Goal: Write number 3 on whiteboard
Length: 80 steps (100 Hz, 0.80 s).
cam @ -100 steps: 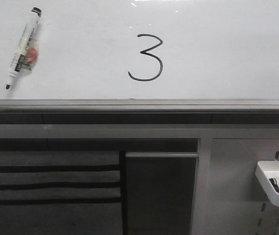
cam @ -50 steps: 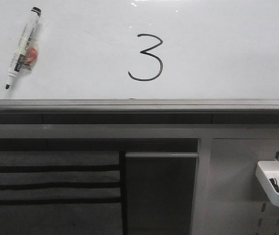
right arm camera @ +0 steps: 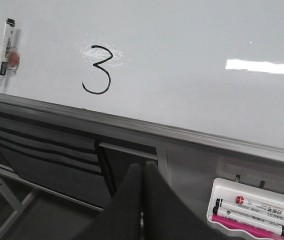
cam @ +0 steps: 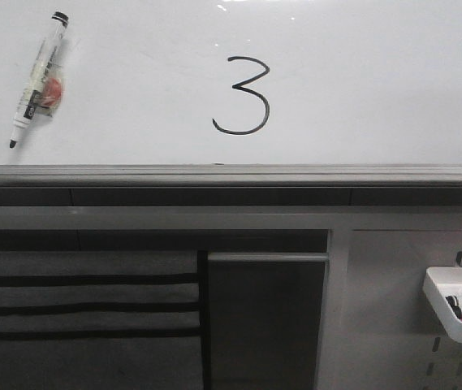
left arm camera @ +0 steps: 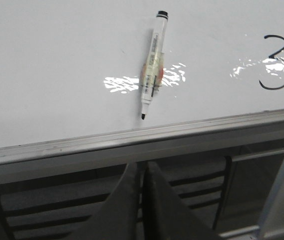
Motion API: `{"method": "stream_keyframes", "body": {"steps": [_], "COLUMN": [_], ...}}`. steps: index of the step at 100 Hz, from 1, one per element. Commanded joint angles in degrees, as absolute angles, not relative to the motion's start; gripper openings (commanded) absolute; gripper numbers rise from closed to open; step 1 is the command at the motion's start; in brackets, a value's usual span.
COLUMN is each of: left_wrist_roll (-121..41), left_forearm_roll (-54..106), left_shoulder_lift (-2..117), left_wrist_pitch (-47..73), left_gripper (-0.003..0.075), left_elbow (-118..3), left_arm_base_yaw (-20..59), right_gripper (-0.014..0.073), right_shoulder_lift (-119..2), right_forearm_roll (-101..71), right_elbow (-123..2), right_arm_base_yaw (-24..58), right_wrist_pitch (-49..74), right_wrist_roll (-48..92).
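Note:
A black hand-drawn number 3 (cam: 243, 95) stands on the whiteboard (cam: 360, 89), near its middle; it also shows as the number 3 (left arm camera: 276, 63) and the number 3 (right arm camera: 98, 69) in the wrist views. A white marker pen (cam: 36, 79) with a black cap lies slanted on the whiteboard (left arm camera: 57, 70) at the left, tip toward the rail; no gripper touches the marker pen (left arm camera: 152, 64). My left gripper (left arm camera: 142, 167) is shut and empty, held off the board below its rail. My right gripper (right arm camera: 142, 167) is shut and empty too, below the whiteboard (right arm camera: 206, 60).
A grey metal edge rail (cam: 231, 174) runs along the board's near side. Below it are dark slotted panels (cam: 84, 309). A white tray (cam: 458, 307) with several markers hangs on the grey perforated panel at the right, seen again as the tray (right arm camera: 254, 206) beside my right gripper.

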<state>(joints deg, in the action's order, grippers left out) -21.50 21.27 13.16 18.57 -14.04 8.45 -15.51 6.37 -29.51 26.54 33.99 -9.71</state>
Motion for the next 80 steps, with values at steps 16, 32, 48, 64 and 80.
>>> {"method": "stream_keyframes", "body": {"steps": [16, 32, 48, 64, 80], "left_wrist_roll": [-20.85, -12.72, 0.0, 0.0, 0.0], "left_forearm_roll": [19.37, 12.29, 0.0, 0.31, 0.45], "left_shoulder_lift": [2.23, -0.33, -2.04, -2.04, -2.04], "left_wrist_pitch": [10.37, 6.49, 1.27, -4.12, -3.83], "left_gripper": [-0.0018, -0.0018, -0.0018, -0.0018, -0.0018], "left_elbow": [-10.29, -6.99, -2.77, 0.39, 0.5], "left_arm_base_yaw": [3.36, 2.91, 3.31, 3.31, 3.31], "right_gripper": [-0.0074, -0.0074, -0.0074, -0.0074, -0.0074], "right_shoulder_lift": [-15.95, -15.95, -15.95, -15.95, -15.95], "right_forearm_roll": [7.52, 7.52, 7.52, 7.52, 7.52], "right_elbow": [-30.97, -30.97, -30.97, -30.97, -30.97], "right_arm_base_yaw": [26.25, 26.25, 26.25, 26.25, 26.25], "right_wrist_pitch": [29.24, 29.24, 29.24, 29.24, 29.24], "right_wrist_roll": [-9.72, -9.72, -9.72, -9.72, -9.72]}}
